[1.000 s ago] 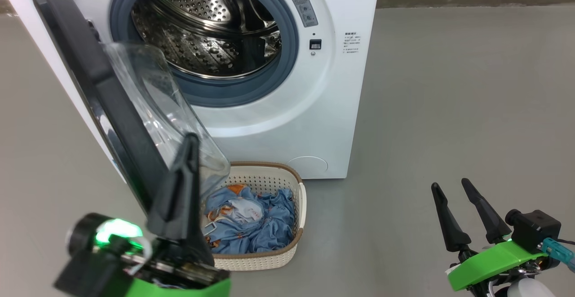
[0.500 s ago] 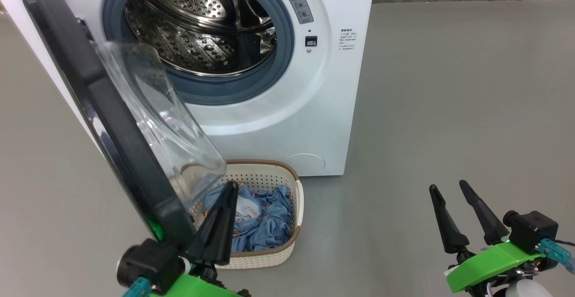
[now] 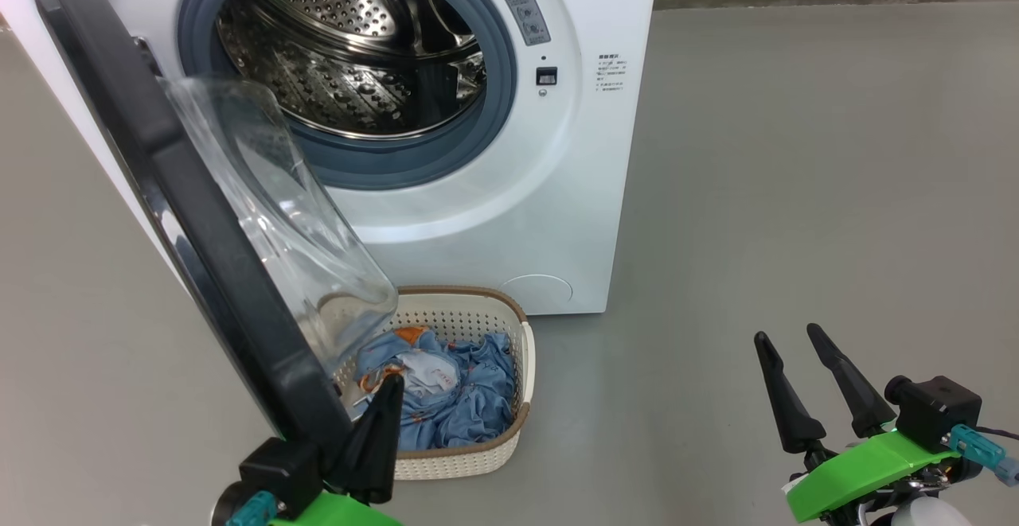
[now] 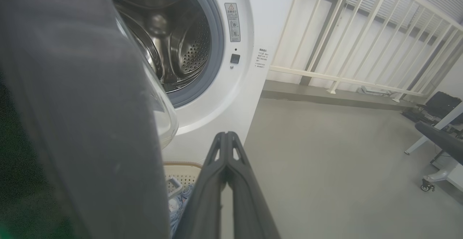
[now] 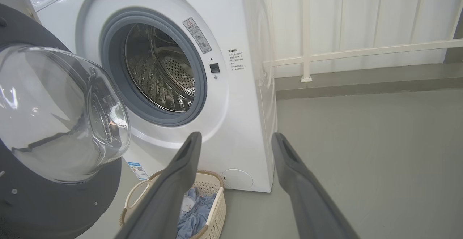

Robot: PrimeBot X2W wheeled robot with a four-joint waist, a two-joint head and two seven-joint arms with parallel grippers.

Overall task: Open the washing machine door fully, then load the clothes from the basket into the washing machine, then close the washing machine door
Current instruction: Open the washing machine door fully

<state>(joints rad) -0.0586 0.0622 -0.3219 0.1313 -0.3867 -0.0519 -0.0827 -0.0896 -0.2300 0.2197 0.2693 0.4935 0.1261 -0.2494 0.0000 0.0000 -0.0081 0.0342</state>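
Note:
The white washing machine (image 3: 493, 208) stands with its steel drum (image 3: 358, 56) exposed. The washing machine door (image 3: 183, 192), black-rimmed with a clear glass bowl (image 3: 279, 216), hangs swung out to the left. Below the door sits the cream basket (image 3: 521, 367) holding the light blue clothes (image 3: 466, 403). My left gripper (image 3: 392, 384) is shut and holds nothing; its tip is beside the door's lower rim, in front of the basket. In the left wrist view the left gripper (image 4: 226, 135) lies next to the dark rim (image 4: 90, 116). My right gripper (image 3: 786, 333) stands open over bare floor, far right of the basket.
Grey floor (image 3: 796, 152) stretches to the right of the machine. A white railing (image 4: 361, 43) runs behind it, and a desk leg on a castor (image 4: 430, 177) stands at the far right. The right wrist view shows the door's glass bowl (image 5: 61, 112) over the basket (image 5: 217, 203).
My left gripper, still shut, has drawn down and back from the door's glass bowl to below the door's rim. The head camera has shifted slightly. The right gripper has not moved.

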